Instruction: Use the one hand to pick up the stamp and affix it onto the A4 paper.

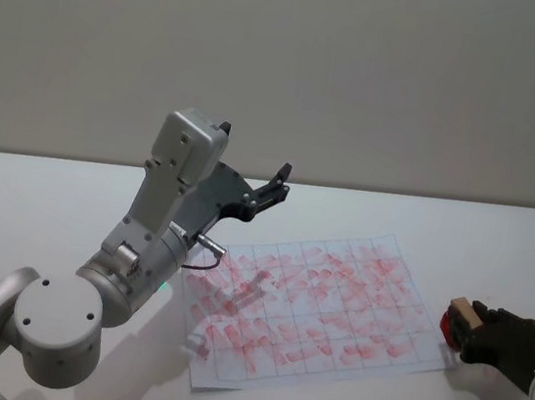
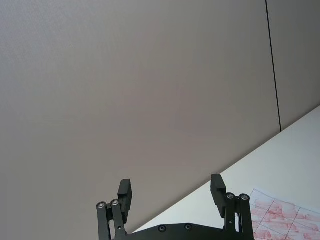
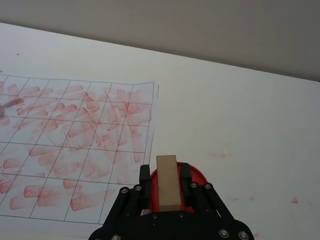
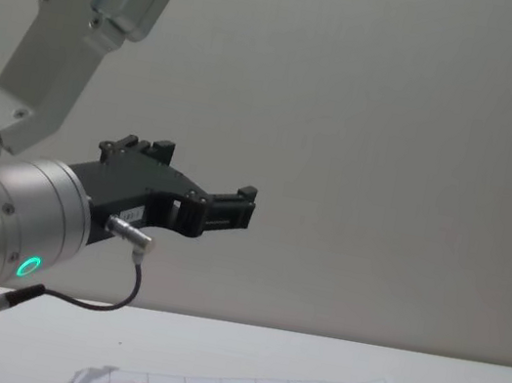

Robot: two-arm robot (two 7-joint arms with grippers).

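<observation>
The stamp (image 1: 462, 310), a small light wooden block, stands just off the right edge of the A4 paper (image 1: 313, 300), over a red round pad (image 1: 447, 324). My right gripper (image 1: 470, 331) is closing on the stamp (image 3: 166, 192), a black finger on each side of it. The red pad (image 3: 199, 176) shows beneath the block in the right wrist view. The A4 paper (image 3: 75, 140) lies flat, its grid cells full of red-pink marks. My left gripper (image 1: 275, 185) is raised well above the paper's far left corner, open and holding nothing (image 2: 170, 192).
The white table (image 1: 421, 230) spreads around the sheet, with faint red smudges (image 3: 220, 155) near the pad. The bulky left arm (image 1: 154, 234) hangs over the paper's left part. A grey wall stands behind the table.
</observation>
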